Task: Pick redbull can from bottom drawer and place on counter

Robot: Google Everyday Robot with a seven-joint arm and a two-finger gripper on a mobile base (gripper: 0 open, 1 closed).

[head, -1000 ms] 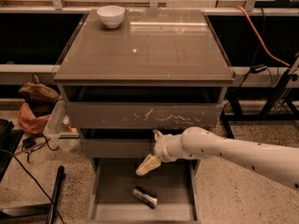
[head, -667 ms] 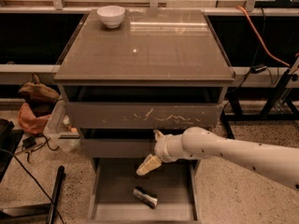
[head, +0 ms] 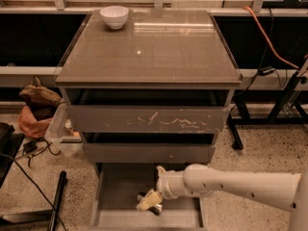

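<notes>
The redbull can (head: 156, 209) lies on its side on the floor of the open bottom drawer (head: 120, 186), near the drawer's middle. My gripper (head: 148, 201) reaches in from the right on a white arm. It is down at the can and covers most of it, so only the can's ends show on either side. The counter (head: 154, 47) is the glossy grey-brown top of the cabinet above.
A white bowl (head: 114, 16) stands at the counter's back left corner. The scratched top drawer (head: 149, 119) and the middle drawer (head: 149, 153) overhang the bottom drawer. A clear bin (head: 60, 134) and bags (head: 36, 109) sit left of the cabinet. A black pole (head: 57, 196) lies on the floor.
My gripper has dropped from just above the drawer down onto the can. The can has not moved.
</notes>
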